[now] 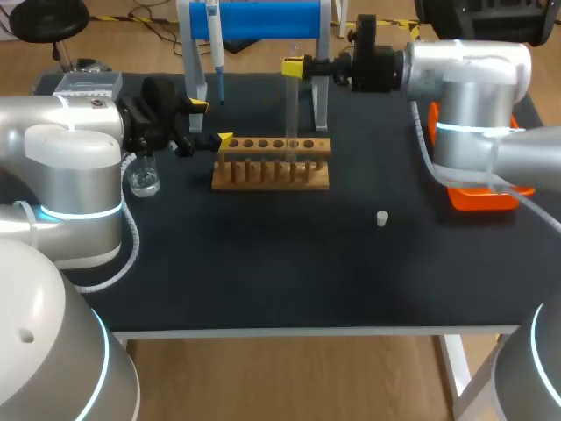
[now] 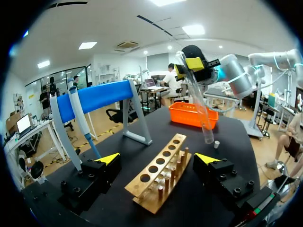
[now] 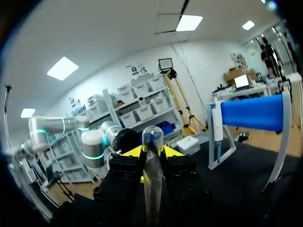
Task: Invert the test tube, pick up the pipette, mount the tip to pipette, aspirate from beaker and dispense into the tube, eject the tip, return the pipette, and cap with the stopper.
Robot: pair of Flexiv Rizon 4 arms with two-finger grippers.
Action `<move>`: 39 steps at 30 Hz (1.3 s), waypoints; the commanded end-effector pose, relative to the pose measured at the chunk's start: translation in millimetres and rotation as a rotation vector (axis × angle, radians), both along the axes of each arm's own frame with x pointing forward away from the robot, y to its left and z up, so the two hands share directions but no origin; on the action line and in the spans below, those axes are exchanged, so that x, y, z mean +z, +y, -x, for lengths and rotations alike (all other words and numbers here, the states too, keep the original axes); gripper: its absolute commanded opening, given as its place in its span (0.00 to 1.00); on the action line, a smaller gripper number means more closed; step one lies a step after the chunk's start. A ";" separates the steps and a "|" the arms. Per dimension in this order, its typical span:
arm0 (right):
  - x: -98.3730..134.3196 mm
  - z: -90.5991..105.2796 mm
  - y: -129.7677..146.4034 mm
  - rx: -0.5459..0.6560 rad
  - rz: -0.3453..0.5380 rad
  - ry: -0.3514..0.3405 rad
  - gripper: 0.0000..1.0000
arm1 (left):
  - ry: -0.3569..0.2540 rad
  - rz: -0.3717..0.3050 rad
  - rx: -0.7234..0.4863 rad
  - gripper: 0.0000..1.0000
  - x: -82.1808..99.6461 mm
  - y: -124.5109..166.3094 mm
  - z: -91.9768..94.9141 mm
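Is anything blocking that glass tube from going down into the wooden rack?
Nothing visible does. The tube, in the right gripper, hangs over the rack, its holes empty; the left gripper sits at its end.

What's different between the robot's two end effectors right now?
The left end effector is open and holds nothing; the right end effector is shut on a test tube. The left sits low at the end of the wooden rack; the right is held higher up. Both have yellow fingertips.

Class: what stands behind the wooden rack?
The blue stand, with the pipette hanging from it. In front of that, the right gripper holds the test tube. From above, the tube's lower end is lost against the wooden rack.
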State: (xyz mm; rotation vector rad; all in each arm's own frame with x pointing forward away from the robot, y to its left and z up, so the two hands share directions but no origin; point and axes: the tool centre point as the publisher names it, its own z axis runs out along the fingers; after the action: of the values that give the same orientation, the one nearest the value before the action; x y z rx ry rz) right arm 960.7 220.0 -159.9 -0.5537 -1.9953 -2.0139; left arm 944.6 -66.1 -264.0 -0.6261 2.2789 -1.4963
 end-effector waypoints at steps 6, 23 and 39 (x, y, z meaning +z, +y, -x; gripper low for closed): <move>2.5 -0.1 -3.4 -0.012 0.132 0.838 0.00 | 0.003 -0.003 -0.001 1.00 0.6 -0.1 -0.5; -3.1 0.6 -8.5 -0.074 0.145 0.886 0.00 | 0.003 -0.003 -0.001 1.00 0.6 -0.1 -0.5; -15.5 -0.6 -22.0 0.037 -0.027 0.978 0.00 | 0.003 -0.003 -0.001 1.00 0.6 -0.1 -0.5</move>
State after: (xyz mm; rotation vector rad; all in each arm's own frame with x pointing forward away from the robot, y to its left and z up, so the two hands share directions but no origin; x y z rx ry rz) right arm 957.0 203.9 -171.2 -1.2223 -1.3613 -1.3178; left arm 944.6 -66.1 -264.0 -0.6261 2.2789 -1.4964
